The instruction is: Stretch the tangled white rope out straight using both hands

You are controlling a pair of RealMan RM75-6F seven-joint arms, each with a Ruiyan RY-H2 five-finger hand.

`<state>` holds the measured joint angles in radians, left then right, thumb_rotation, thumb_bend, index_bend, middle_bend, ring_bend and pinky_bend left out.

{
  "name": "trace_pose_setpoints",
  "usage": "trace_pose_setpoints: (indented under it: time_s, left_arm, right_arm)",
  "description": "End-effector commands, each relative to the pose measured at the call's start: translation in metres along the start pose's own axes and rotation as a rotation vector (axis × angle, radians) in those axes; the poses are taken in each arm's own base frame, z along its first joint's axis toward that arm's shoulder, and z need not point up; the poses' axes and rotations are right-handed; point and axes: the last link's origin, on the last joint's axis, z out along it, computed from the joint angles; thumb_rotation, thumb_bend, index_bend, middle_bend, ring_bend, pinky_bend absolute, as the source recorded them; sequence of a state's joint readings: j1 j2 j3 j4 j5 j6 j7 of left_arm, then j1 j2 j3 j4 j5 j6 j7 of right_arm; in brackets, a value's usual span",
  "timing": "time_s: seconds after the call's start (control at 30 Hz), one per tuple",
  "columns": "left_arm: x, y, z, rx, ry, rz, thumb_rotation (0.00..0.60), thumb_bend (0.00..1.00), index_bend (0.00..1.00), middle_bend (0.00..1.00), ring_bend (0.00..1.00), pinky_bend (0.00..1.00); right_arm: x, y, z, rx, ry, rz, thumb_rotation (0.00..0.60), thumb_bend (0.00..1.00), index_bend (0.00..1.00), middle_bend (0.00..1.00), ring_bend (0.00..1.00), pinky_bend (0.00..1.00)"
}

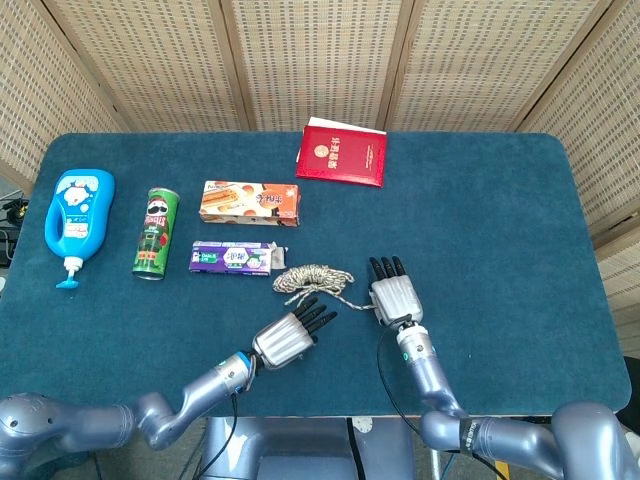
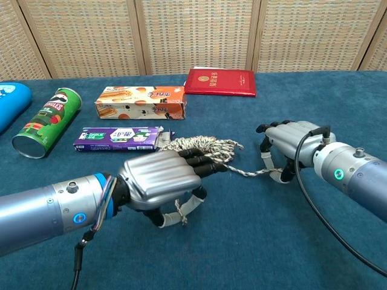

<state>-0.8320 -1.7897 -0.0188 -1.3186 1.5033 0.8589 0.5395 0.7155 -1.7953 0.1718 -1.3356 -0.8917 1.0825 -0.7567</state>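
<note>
The white rope (image 1: 313, 277) lies as a tangled bundle (image 2: 202, 145) near the middle of the blue table, just right of a purple packet. My left hand (image 1: 288, 338) sits in front of the bundle, knuckles up. In the chest view, my left hand (image 2: 160, 178) has its fingertips reaching the coil and pinches a short rope end underneath, against the thumb. A thin strand (image 2: 251, 172) runs from the bundle to my right hand (image 2: 290, 140), whose fingers curl down onto the strand's end. In the head view, my right hand (image 1: 395, 295) is right of the bundle.
Behind the rope lie a purple packet (image 1: 233, 258), an orange biscuit box (image 1: 250, 203) and a red booklet (image 1: 342, 153). A green crisp can (image 1: 155, 232) and a blue pump bottle (image 1: 75, 220) lie at the left. The table's front edge is in front of both wrists.
</note>
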Motion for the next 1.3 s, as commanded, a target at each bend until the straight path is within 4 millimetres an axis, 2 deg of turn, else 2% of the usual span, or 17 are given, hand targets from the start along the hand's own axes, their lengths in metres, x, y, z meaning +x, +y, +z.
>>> trace_pose_setpoints:
  time_s: [0.03, 0.27, 0.43, 0.6, 0.73, 0.93, 1.07, 1.3]
  left_arm:
    - [0.006, -0.018, -0.015, 0.046, 0.019, -0.023, 0.600, 0.48, 0.73, 0.00, 0.00, 0.00]
    - [0.018, -0.080, -0.068, 0.205, 0.054, -0.059, 0.600, 0.49, 0.74, 0.00, 0.00, 0.00]
    - [0.021, -0.112, -0.095, 0.295, 0.068, -0.083, 0.600, 0.49, 0.74, 0.00, 0.00, 0.00]
    - [0.016, -0.148, -0.123, 0.396, 0.065, -0.128, 0.600, 0.50, 0.75, 0.00, 0.00, 0.00]
    - [0.006, -0.174, -0.143, 0.463, 0.053, -0.148, 0.600, 0.50, 0.75, 0.00, 0.00, 0.00]
    - [-0.005, -0.199, -0.166, 0.530, 0.060, -0.178, 0.600, 0.50, 0.75, 0.00, 0.00, 0.00]
    - [-0.011, -0.206, -0.176, 0.544, 0.060, -0.186, 0.600, 0.50, 0.75, 0.00, 0.00, 0.00]
    - [-0.015, -0.207, -0.176, 0.544, 0.052, -0.184, 0.600, 0.50, 0.75, 0.00, 0.00, 0.00]
  right_arm:
    - [0.003, 0.002, 0.000, -0.003, 0.014, -0.004, 0.600, 0.39, 0.68, 0.05, 0.00, 0.00]
    - [0.014, 0.017, 0.005, -0.035, 0.079, -0.069, 0.600, 0.39, 0.68, 0.06, 0.00, 0.00]
    - [0.017, 0.028, 0.008, -0.068, 0.102, -0.101, 0.600, 0.39, 0.68, 0.07, 0.00, 0.00]
    - [0.018, 0.045, 0.011, -0.118, 0.122, -0.168, 0.600, 0.39, 0.68, 0.07, 0.00, 0.00]
    - [0.017, 0.066, 0.010, -0.179, 0.125, -0.219, 0.600, 0.39, 0.68, 0.07, 0.00, 0.00]
    - [0.015, 0.098, 0.006, -0.266, 0.111, -0.289, 0.600, 0.39, 0.68, 0.07, 0.00, 0.00]
    - [0.011, 0.110, 0.002, -0.294, 0.089, -0.276, 0.600, 0.39, 0.68, 0.07, 0.00, 0.00]
    - [0.007, 0.117, 0.000, -0.309, 0.068, -0.259, 0.600, 0.39, 0.68, 0.07, 0.00, 0.00]
